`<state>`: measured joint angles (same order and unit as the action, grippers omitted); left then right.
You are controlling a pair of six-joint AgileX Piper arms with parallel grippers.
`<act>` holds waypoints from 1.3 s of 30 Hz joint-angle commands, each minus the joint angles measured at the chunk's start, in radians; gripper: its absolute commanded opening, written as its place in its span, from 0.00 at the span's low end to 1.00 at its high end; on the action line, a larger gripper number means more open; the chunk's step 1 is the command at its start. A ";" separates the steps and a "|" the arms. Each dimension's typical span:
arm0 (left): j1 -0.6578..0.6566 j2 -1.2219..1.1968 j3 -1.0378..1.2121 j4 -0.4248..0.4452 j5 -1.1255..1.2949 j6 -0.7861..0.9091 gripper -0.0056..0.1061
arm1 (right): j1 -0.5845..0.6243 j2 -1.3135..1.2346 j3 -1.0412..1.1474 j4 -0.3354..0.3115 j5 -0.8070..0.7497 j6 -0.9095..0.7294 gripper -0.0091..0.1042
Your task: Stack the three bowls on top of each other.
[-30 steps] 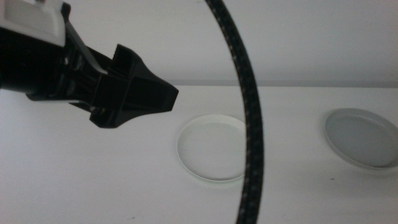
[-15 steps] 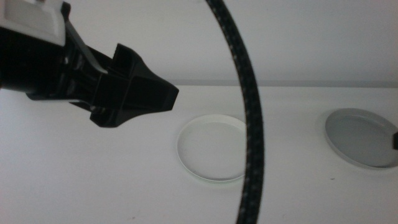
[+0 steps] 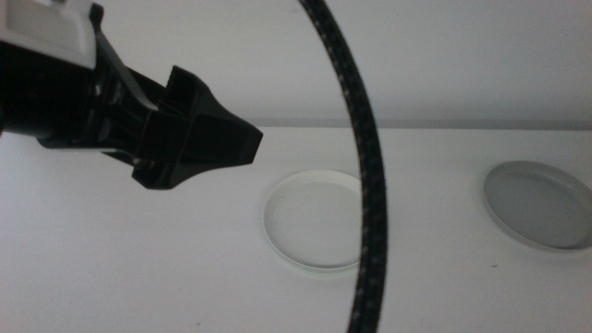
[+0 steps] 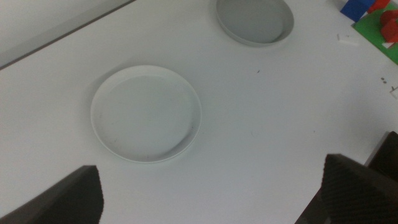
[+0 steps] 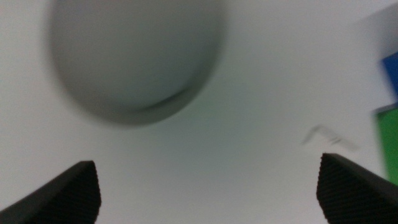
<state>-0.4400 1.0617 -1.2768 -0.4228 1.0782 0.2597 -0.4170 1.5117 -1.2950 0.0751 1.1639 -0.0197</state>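
Middle view is dominated by the left gripper (image 3: 245,143), a matte black, angular body reaching in from the picture's left side and held above the white table (image 3: 139,268). From this angle its tips are seen as one wedge, but in the left wrist view the two dark, rough-textured jaws are set wide apart at the corners of the picture, with nothing between them but table. A black braided cable (image 3: 370,166) is seen arcing down through the middle of the picture.

Only two bowls are shown. The white bowl (image 3: 313,220) is a shallow round dish with a low thin rim, lying flat near the middle of the table, just beyond the left gripper's tips; a faint green tint is carried along its near edge. The grey bowl (image 3: 541,203) is of the same plate-like shape, with a smooth, dull surface, and lies well apart from the white one toward the right side. Neither bowl is touched.

In the right wrist view, the right gripper (image 5: 208,186) is held above the table just beside the grey bowl (image 5: 134,59), which is blurred. Its jaws are spread wide and are empty. Red, blue and green blocks (image 4: 373,15) are seen at the table's edge.
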 commanded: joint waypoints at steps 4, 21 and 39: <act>0.000 0.000 0.005 -0.001 -0.013 0.000 0.89 | -0.128 0.218 -0.075 0.001 -0.034 -0.094 0.90; 0.000 0.000 0.005 -0.004 0.002 0.000 0.89 | -0.132 0.513 -0.219 0.088 -0.163 -0.018 0.77; 0.000 0.000 0.005 -0.002 -0.036 0.000 0.89 | 0.063 0.677 -0.355 -0.054 -0.103 -0.022 0.67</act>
<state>-0.4400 1.0617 -1.2768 -0.4228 1.0591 0.2615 -0.3671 2.1787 -1.6420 0.0479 1.0559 -0.0373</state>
